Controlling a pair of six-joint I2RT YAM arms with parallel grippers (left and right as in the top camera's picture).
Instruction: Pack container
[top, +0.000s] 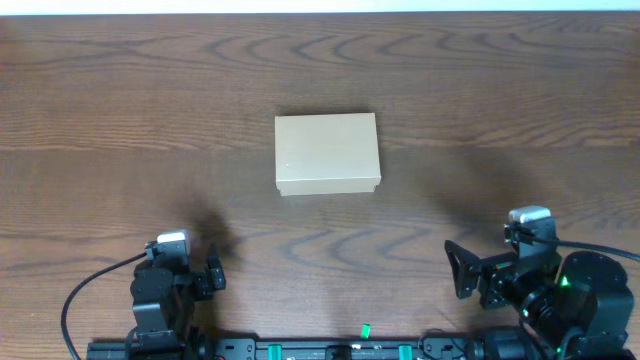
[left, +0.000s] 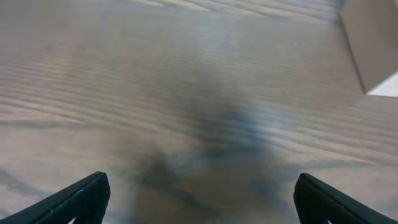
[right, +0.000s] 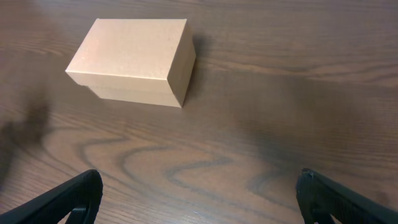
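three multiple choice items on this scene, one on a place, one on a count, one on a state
1. Where on the table is the container?
A. around the middle
B. at the right edge
C. at the far edge
2. How many boxes are in view?
A. three
B. one
C. none
3. How is the container's lid?
A. torn off
B. standing open
C. closed
Answers: 1 A, bare wood lies all round it; 2 B, only one tan box shows; 3 C, the lid lies flat over the walls.
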